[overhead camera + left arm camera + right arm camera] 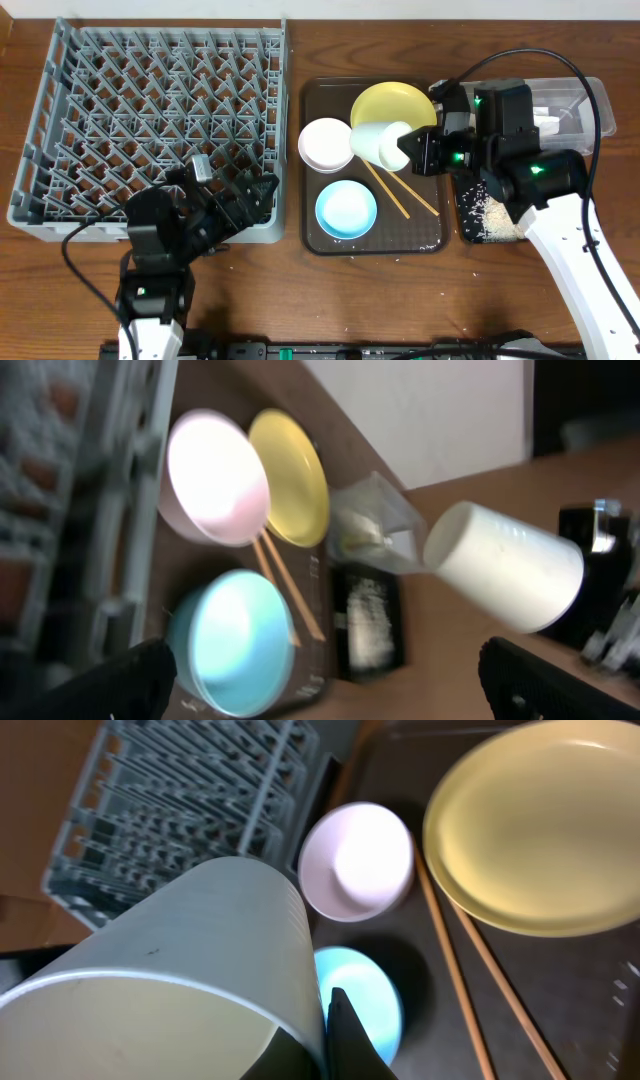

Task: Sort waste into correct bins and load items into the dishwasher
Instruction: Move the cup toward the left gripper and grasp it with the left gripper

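White cup (378, 143) hangs on its side above the brown serving tray (425, 232), pinched by its rim in the right gripper (408, 150), whose jaws are clenched on the thin wall. The right wrist view shows one dark finger pressed against the cup's lip, and the open mouth faces that camera. From overhead the cup sits over the gap between the yellow plate (395, 100) and the white bowl (325, 143), with its base pointing toward the bowl. Both of those rest on the serving tray, the plate at the far edge and the bowl at the left side. The light blue bowl (346, 208) lies nearer the front of the tray. The chopsticks (400, 190) lie slanted just beside it, running from under the cup toward the tray's right front. To the right of the tray, partly under the right arm, the black tray (470, 235) holds scattered rice scraps (490, 215). The clear tub (585, 95) stands behind it. The left gripper (255, 200) hovers at the front right corner of the grey dish rack (150, 100) with its jaws spread wide and nothing between them.
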`<state>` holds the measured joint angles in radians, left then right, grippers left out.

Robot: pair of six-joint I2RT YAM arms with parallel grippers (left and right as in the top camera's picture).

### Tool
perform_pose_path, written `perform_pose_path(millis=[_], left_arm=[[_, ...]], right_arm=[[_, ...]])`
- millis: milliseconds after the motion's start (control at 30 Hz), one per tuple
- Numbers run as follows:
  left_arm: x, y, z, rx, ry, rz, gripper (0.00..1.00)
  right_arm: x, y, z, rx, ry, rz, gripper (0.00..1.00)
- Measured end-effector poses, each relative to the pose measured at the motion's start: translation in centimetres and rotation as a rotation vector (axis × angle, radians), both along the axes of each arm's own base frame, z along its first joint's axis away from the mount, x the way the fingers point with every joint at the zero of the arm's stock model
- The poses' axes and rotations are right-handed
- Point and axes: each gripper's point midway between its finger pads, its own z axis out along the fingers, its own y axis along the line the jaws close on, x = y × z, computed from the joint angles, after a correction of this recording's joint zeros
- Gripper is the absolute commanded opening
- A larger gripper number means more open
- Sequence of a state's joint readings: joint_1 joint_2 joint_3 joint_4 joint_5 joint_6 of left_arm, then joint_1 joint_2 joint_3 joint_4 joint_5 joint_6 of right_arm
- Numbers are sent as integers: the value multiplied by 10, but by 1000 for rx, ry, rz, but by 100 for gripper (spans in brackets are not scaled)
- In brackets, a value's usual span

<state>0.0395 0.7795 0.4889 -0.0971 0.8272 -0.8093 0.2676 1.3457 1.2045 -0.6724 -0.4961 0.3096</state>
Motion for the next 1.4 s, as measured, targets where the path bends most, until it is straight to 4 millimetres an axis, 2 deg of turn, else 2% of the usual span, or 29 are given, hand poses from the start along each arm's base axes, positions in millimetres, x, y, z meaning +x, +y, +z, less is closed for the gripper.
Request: perform_pose_path(millis=[167,300,400,533,600,833,1100,1400], left_arm=[[-5,-15,-16,-266,331,3,98],[-12,-25,-17,-381,467,-41,98],[-12,-32,0,-412,411,-121,99],[-14,-41,41,-406,190,-287,99],[-20,-44,52,-402,135,-345,99],[-31,-48,56,-417,147,-415,99],[-34,-48,57,-421,153,-431,99],[-37,-49,57,-427,163,-449,99]], right_arm=[[5,14,-7,54,25,55,1],[9,29,-19,119,72,121,1],[11,41,-23,179,90,178,1],[12,62,-21,303,91,301,1],[10,72,-20,364,90,369,1],[-11,108,-13,517,84,598,1],[-46,138,-2,565,93,750,1],[-70,155,0,577,118,829,1]])
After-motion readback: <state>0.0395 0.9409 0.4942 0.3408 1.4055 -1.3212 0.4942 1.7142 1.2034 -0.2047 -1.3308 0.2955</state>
